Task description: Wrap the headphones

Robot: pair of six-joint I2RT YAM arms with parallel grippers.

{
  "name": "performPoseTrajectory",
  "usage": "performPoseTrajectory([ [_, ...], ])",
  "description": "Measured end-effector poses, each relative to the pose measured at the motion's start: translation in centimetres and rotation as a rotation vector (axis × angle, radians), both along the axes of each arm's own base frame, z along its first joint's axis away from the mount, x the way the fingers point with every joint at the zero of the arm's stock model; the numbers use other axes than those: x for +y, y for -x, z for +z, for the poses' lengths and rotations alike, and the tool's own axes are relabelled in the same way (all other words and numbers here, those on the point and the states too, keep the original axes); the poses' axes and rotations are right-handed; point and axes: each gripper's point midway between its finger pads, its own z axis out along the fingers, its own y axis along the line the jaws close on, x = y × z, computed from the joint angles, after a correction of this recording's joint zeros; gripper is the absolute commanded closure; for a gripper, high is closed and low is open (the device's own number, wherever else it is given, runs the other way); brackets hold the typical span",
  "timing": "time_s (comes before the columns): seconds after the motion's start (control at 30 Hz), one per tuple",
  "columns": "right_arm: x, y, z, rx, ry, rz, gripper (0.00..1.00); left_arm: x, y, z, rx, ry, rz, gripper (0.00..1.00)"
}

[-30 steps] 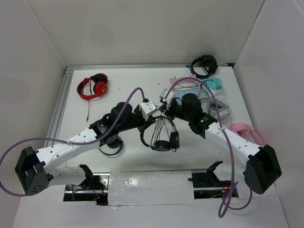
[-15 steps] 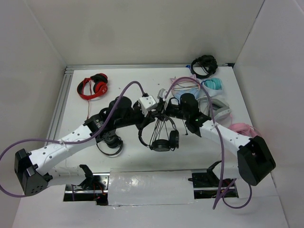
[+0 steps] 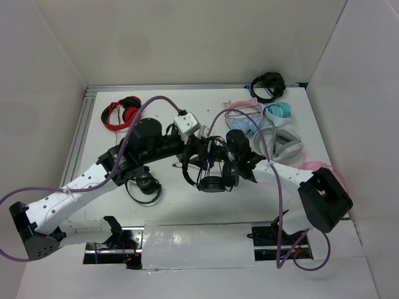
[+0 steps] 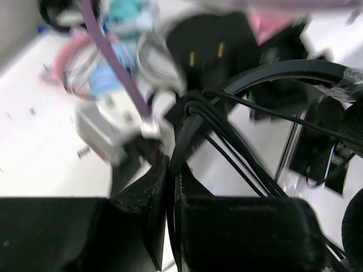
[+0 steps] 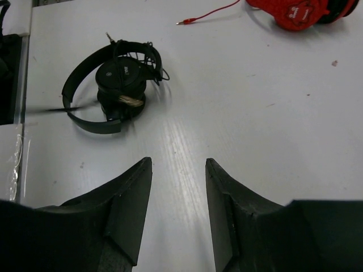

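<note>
The headphones (image 3: 212,180) are black with a thin headband, round earcups and a long thin cable, and hang at the table's middle. My left gripper (image 3: 189,156) is shut on their thin headband. In the left wrist view the band (image 4: 283,71) and several cable strands (image 4: 227,136) run out of my shut jaws (image 4: 169,164). My right gripper (image 3: 213,151) is right beside them, pointing left. In the right wrist view it (image 5: 177,164) is open and empty over bare table.
A compact black pair (image 3: 144,187) lies under the left arm and also shows in the right wrist view (image 5: 113,85). A red-and-black pair (image 3: 121,113) lies back left. Pink, teal, blue and white headphones (image 3: 280,124) pile back right. A black pair (image 3: 268,86) sits in the back corner.
The left gripper has risen and the right one has moved a little left and toward the front, with the headphones between them. The right wrist has turned in over the earcups, and the cable strands are now bunched closer.
</note>
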Motion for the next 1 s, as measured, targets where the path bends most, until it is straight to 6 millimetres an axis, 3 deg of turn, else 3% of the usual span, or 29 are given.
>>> performPoseTrajectory([
  [0.07,0.3,0.6,-0.6,0.017,0.006,0.013,0.49,0.0,0.0,2.5,-0.05,0.058,0.0,1.0],
  [0.17,0.5,1.0,-0.5,0.021,-0.012,0.018,0.48,0.3,0.4,4.6,-0.089,0.108,-0.001,1.0],
  [0.5,0.1,1.7,-1.3,0.079,-0.081,-0.045,0.45,0.5,0.7,5.5,-0.08,0.129,0.0,1.0],
  [0.63,-1.1,0.3,-2.2,0.145,-0.101,-0.217,0.36,0.6,0.8,6.6,-0.094,0.146,-0.001,1.0],
  [0.7,-1.9,-0.6,-2.3,0.167,-0.123,-0.307,0.2,0.6,0.8,7.1,-0.101,0.153,-0.002,1.0],
  [0.77,-3.0,-1.4,-2.5,0.193,-0.148,-0.41,0.16,0.8,0.9,7.5,-0.105,0.158,-0.002,1.0],
  [0.8,-3.7,-1.8,-2.6,0.205,-0.159,-0.464,0.07,0.8,1.0,7.7,-0.107,0.159,-0.002,1.0],
  [0.9,-5.5,-2.8,-2.2,0.216,-0.198,-0.595,0.0,1.0,1.1,8.4,-0.112,0.164,0.0,1.0],
  [1.0,-7.3,-3.7,-0.6,0.2,-0.26,-0.687,0.0,1.1,1.1,8.6,-0.111,0.162,0.003,1.0],
])
